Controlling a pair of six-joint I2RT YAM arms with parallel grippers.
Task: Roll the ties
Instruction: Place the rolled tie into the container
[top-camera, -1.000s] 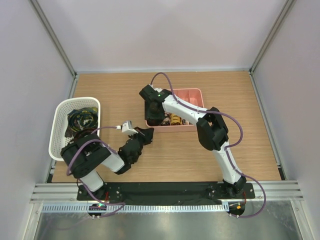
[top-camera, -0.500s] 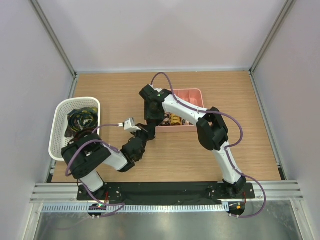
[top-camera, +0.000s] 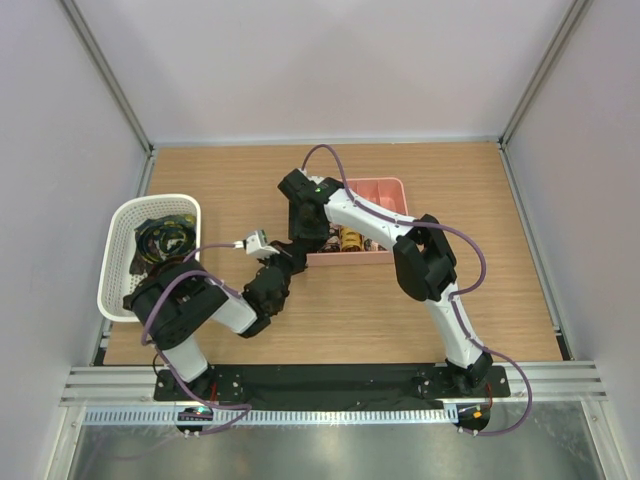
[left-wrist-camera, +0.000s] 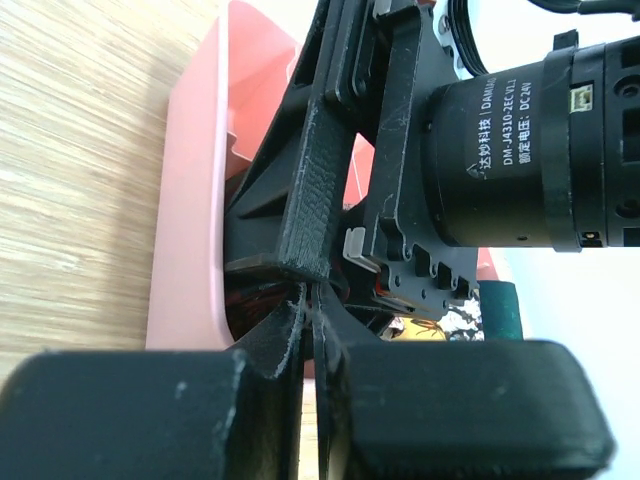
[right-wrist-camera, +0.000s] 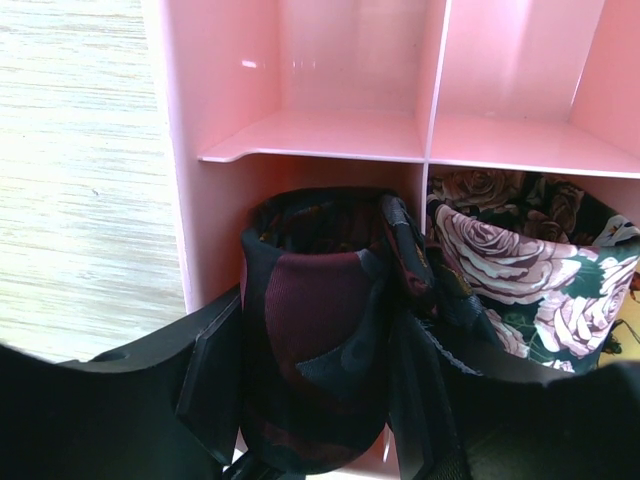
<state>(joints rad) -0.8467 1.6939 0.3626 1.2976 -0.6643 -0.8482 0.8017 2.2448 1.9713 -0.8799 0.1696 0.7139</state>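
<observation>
We saw a dark red tie coil standing on end in the near left compartment of the pink tray, right against the tray's left wall. The right gripper was around this coil: one finger lay against its left side and the other against its right, so the claw was open around the roll at about half its spread. In the compartment just to the right, across a thin divider, sat a rose-print tie coil, pale pink flowers on dark green. The two far compartments in the right wrist view showed only pink plastic.

From above, the right arm reached over the tray's near left corner, and a coil with yellow print showed in the near row of the tray beside the arm.

The left gripper reached in over that same corner, fingers pressed together with nothing between them, very near the right gripper.

Well to the left, the white mesh basket held loose ties in a dark tangle with green and yellow. Everything rested on the wooden table.
</observation>
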